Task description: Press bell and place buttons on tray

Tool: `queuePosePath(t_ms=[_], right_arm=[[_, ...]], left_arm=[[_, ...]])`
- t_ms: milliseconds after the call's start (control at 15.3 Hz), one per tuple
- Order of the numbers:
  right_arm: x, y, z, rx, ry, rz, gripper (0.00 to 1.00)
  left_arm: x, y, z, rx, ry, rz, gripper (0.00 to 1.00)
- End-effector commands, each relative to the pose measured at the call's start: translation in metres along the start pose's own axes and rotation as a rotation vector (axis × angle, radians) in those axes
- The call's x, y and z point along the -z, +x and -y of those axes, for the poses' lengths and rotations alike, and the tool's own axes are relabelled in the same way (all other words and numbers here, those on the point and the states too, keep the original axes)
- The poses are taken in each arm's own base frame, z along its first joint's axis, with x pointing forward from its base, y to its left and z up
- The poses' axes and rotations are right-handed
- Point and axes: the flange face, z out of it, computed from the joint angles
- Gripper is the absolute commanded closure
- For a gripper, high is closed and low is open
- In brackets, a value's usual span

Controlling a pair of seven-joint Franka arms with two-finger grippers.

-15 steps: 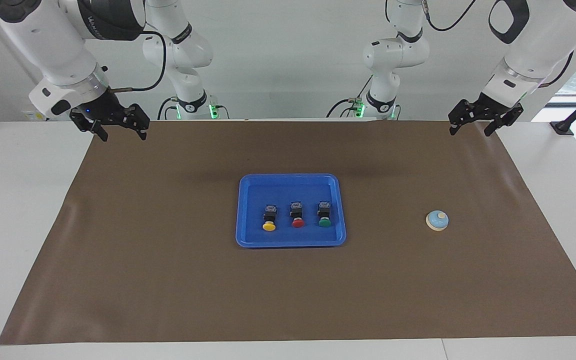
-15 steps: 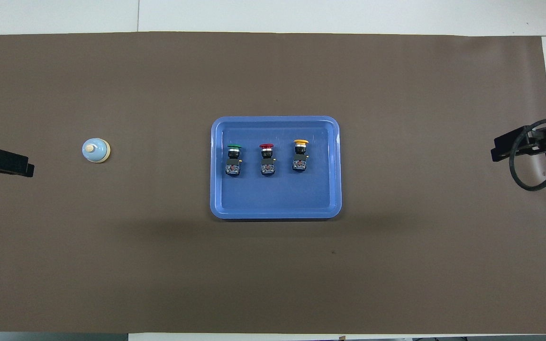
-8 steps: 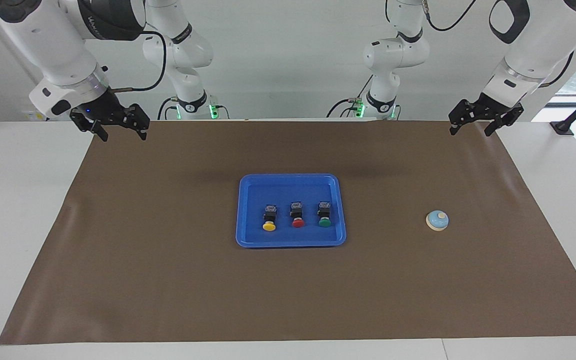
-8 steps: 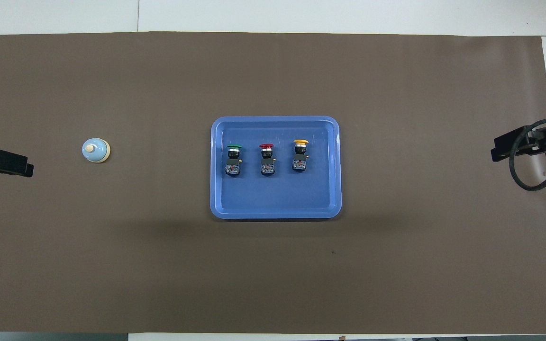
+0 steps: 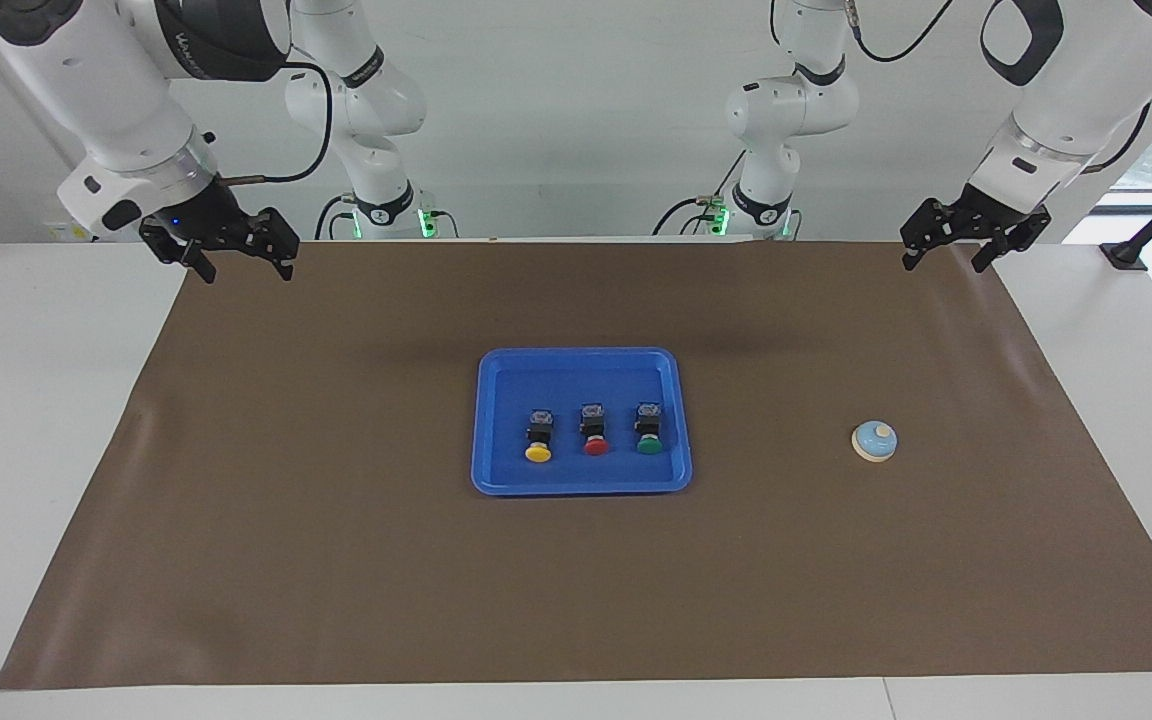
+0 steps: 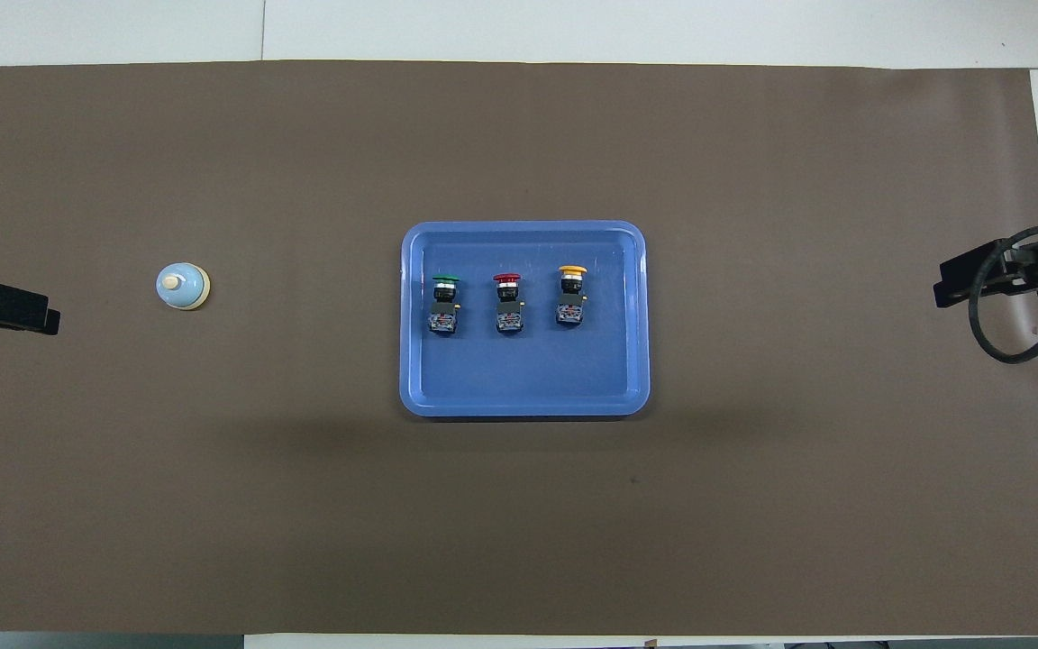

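Only the facing view shows both spread claws, left claw [image 5: 944, 255] and right claw [image 5: 241, 262], empty.

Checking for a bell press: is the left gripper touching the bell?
Apart. The facing view shows the left gripper raised, well clear of the bell.

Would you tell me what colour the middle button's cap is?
Red; the middle button shows best in the overhead view.

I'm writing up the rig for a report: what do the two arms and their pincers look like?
Both arms are glossy white with rounded segments, black joint bands and black cables looping alongside. The bases glow green. The left pincer and right pincer are black, skeletal linkage fingers on black wrists; the right arm's wrist shows a small blue light.
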Motion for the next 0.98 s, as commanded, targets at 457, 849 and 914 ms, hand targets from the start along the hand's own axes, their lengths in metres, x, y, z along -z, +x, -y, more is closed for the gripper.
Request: queuePosePath(t_ms=[457,849,914], right_arm=[[-0.001,-0.003,-0.001,0.014,-0.013,-0.003,0.0],[-0.001,-0.003,-0.001,0.014,-0.013,-0.003,0.0],[-0.001,-0.003,-0.001,0.014,-0.013,-0.003,0.0]], left_arm=[[0.013,0.008,-0.001,-0.022,-0.015,0.003,0.0],[0.01,0.008,0.001,-0.021,-0.014,0.005,0.0],[0.01,0.009,0.001,-0.021,-0.013,0.003,0.0]])
